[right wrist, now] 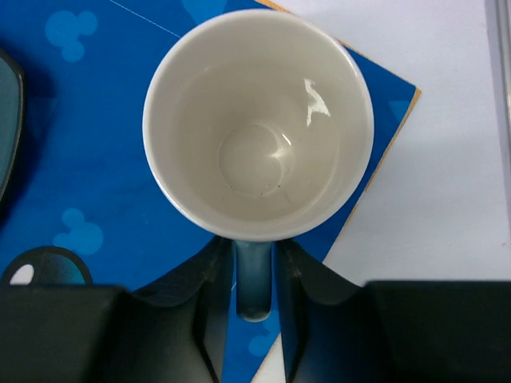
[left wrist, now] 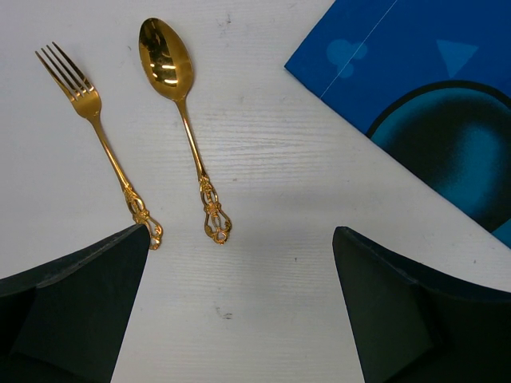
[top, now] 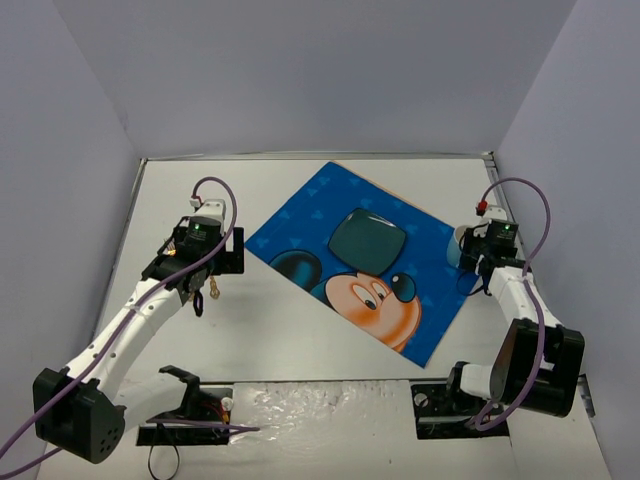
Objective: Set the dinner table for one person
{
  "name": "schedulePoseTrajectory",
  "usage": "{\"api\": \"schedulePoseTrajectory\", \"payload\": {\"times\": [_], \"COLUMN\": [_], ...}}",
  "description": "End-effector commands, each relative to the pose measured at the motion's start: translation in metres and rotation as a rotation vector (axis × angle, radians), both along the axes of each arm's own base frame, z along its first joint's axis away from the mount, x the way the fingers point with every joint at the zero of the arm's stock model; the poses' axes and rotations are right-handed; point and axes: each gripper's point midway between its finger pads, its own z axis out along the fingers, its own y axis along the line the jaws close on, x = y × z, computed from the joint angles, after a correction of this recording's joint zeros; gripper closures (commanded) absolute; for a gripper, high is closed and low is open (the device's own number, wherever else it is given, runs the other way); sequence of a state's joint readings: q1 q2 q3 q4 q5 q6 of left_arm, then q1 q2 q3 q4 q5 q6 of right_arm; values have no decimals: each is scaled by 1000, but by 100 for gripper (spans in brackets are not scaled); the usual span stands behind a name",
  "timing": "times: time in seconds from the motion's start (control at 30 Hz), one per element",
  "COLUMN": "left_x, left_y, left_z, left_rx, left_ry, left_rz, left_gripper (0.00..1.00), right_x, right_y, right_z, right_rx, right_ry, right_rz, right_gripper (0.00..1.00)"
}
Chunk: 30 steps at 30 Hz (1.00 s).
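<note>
- Nearest, the desk (top: 300, 345), the white dinner table of the task, carries everything, from the arm bases at 6 o'clock to the far wall at 12 o'clock.
- The left tool (left wrist: 241, 239) stands wide with nothing between its fingers, over bare desk at 9 o'clock from the placemat (top: 300, 220).
- Just beyond it the fork (left wrist: 96, 132) and the spoon (left wrist: 177, 88) lie side by side on the desk, not touching. Their heads point toward 12 o'clock in the left wrist view, and they are near the placemat but not on it.
- The placemat lies askew in the middle, with the dark plate (top: 368, 240) on it.
- At 3 o'clock, on the placemat's corner, the mug (right wrist: 257, 128) stands upright. The right tool (right wrist: 254, 267) is narrow around its handle (right wrist: 254, 291); we cannot tell if the fingers press it or only stand beside it.
- We judge the setting almost done: placemat, plate, mug, fork and spoon are all laid. What is left seems only to free the mug and draw the arms away; we see no knife.
- The top view gives the whole layout, but it shows the fork and spoon only as a small gold glint beside the left tool; the left wrist view shows them clearly. Only the right wrist view shows that the mug is empty.
</note>
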State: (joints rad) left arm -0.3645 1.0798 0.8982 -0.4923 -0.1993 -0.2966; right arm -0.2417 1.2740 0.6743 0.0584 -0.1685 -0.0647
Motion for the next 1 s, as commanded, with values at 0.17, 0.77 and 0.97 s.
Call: {"api": "schedulePoseTrajectory", "payload": {"times": [0.17,0.77,0.97], "left_x": [8,24,43], "left_y": [-2,23,45], "left_z": [28,-18,-37], "left_rx": [-30,-138,-173], "left_ry": [-82,48,89], "left_rz": [9,233,331], "left_gripper": [3,3,3], "right_x": [11,-1,-10], "right_y": [-10,34,62], "right_z": [46,204,210], "right_rx": [-35,101,143], "right_ry": [-142,-478,-506], "right_rz": [-59,-79,20], "right_gripper": [32,0,0]}}
